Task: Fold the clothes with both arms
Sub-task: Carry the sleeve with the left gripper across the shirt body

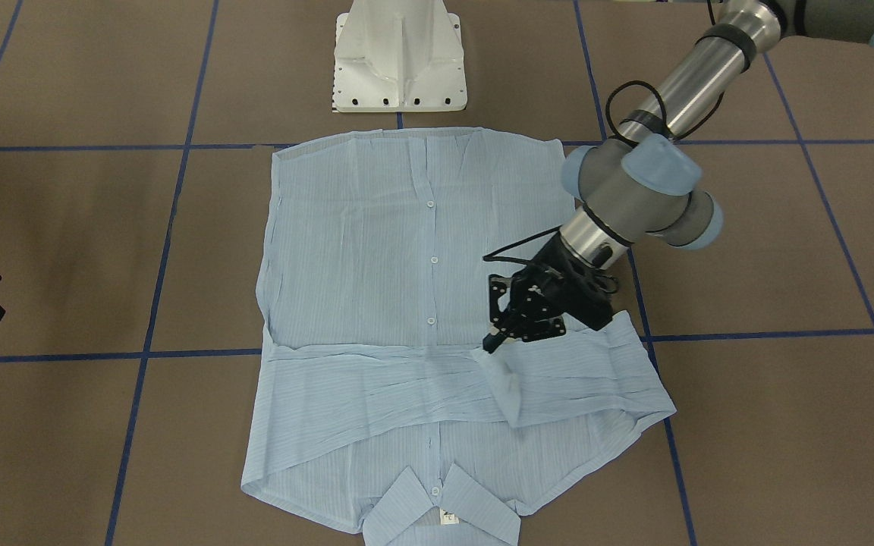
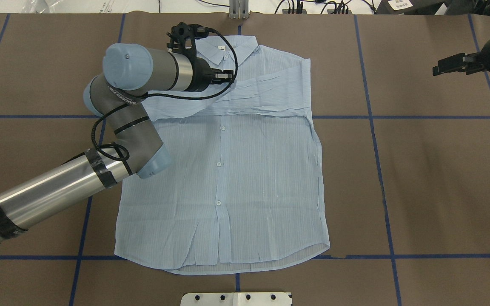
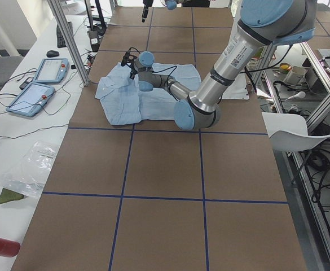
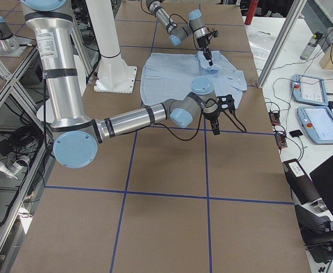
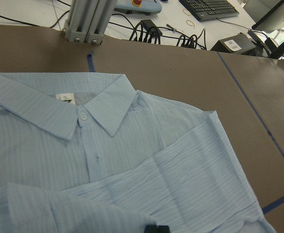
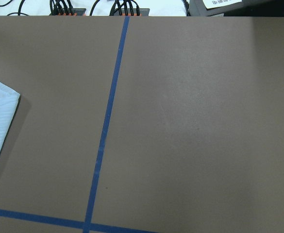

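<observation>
**Left gripper holding a sleeve's end up above the shirt, right gripper off to the side**

My left gripper (image 1: 492, 345) is tilted down over the shirt with its two fingers drawn together. My left wrist view shows no gap between the tips. The tips hold up the end of a sleeve (image 1: 581, 371) that is being folded across the chest. My left arm (image 2: 49, 191) comes in over the shirt's own right side, its elbow bent above the cloth.

The shirt (image 1: 376, 250) lies spread flat on the brown table (image 1: 771, 250), front up and buttoned, with a row of white buttons (image 1: 432, 259) down its middle. Its hem is just beside my white base (image 1: 399, 57), and its collar (image 5: 98, 109) points away from me, toward the table's far edge. Just below the collar the folded sleeve cloth makes a wrinkled band from one side of the shirt to the other. A small white label (image 5: 66, 97) shows inside the collar.

My right gripper (image 2: 440, 68) hangs over bare table well off to my right, apart from the shirt. None of the views shows its fingers clearly, so I cannot tell how far open it is. My right wrist view takes in only table, a blue tape line (image 6: 105, 136) and one corner of the shirt at its left edge.
</observation>
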